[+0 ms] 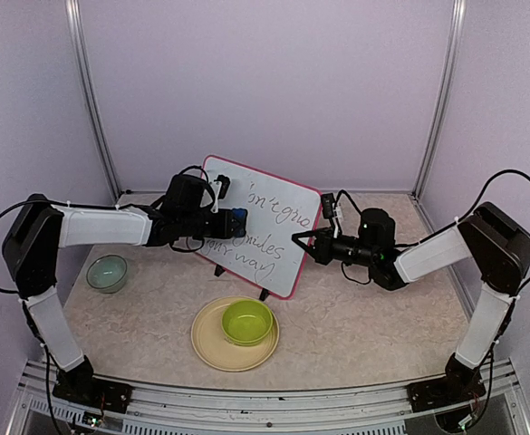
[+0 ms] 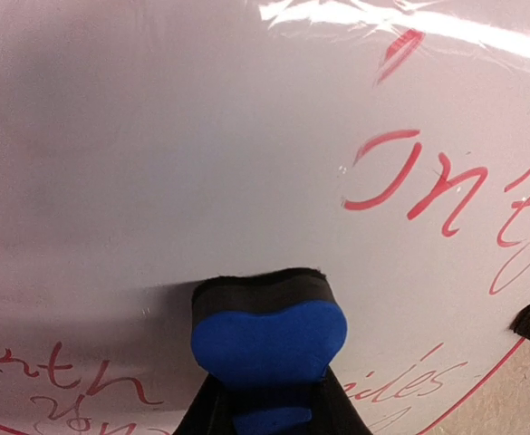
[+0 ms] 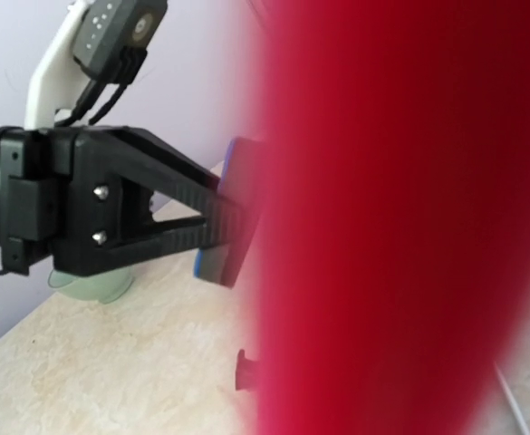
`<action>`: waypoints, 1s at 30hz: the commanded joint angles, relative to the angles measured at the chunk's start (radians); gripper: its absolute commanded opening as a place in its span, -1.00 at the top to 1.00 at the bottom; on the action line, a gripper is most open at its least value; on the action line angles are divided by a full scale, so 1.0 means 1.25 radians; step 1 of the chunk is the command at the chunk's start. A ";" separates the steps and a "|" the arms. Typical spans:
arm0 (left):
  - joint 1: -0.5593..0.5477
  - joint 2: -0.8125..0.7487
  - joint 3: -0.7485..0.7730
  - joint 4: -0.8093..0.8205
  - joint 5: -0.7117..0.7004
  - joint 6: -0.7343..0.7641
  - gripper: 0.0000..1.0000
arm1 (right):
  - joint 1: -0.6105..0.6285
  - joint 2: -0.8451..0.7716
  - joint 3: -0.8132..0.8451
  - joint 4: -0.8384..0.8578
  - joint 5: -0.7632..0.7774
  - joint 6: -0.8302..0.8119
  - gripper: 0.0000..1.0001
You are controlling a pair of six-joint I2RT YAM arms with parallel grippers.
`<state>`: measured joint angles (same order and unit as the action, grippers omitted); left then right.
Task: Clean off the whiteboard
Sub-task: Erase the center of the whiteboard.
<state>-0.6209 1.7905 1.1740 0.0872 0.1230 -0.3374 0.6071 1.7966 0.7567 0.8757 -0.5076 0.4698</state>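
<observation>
The whiteboard (image 1: 278,263) stands tilted in the middle of the table (image 1: 364,317) and bears handwriting. At 6 o'clock from it lies a cream plate (image 1: 206,342) with a green bowl (image 1: 247,322) on it. A pale bowl (image 1: 107,273) sits at 8 o'clock. The left gripper (image 1: 231,223), at the board's 9 o'clock side, pinches a blue eraser (image 2: 269,340) that touches the board. The right gripper (image 1: 299,241), at 3 o'clock, has its jaws nearly closed at the red frame. Whether it clamps the frame, I cannot tell.
</observation>
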 commanded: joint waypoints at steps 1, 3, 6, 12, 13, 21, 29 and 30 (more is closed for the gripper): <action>-0.004 0.018 0.011 -0.044 -0.005 -0.006 0.98 | 0.050 0.087 -0.065 -0.341 -0.100 -0.194 1.00; -0.004 0.022 0.054 -0.063 -0.005 0.004 0.98 | 0.051 0.088 -0.065 -0.341 -0.100 -0.194 1.00; -0.005 0.038 0.133 -0.098 -0.003 0.017 0.97 | 0.052 0.089 -0.065 -0.342 -0.098 -0.195 1.00; -0.004 0.068 0.252 -0.147 -0.008 0.034 0.97 | 0.052 0.090 -0.064 -0.345 -0.098 -0.196 1.00; -0.005 0.068 0.260 -0.149 -0.009 0.035 0.97 | 0.052 0.091 -0.064 -0.345 -0.098 -0.195 1.00; -0.007 0.056 0.179 -0.114 -0.004 0.018 0.97 | 0.052 0.093 -0.060 -0.346 -0.100 -0.197 1.00; -0.014 0.032 0.015 -0.049 -0.006 -0.016 0.97 | 0.053 0.095 -0.058 -0.347 -0.101 -0.197 1.00; -0.014 0.030 0.006 -0.045 -0.005 -0.018 0.97 | 0.052 0.095 -0.058 -0.348 -0.101 -0.197 1.00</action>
<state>-0.6300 1.8072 1.2568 0.0540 0.1230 -0.3302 0.6079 1.8065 0.7681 0.8734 -0.5083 0.4709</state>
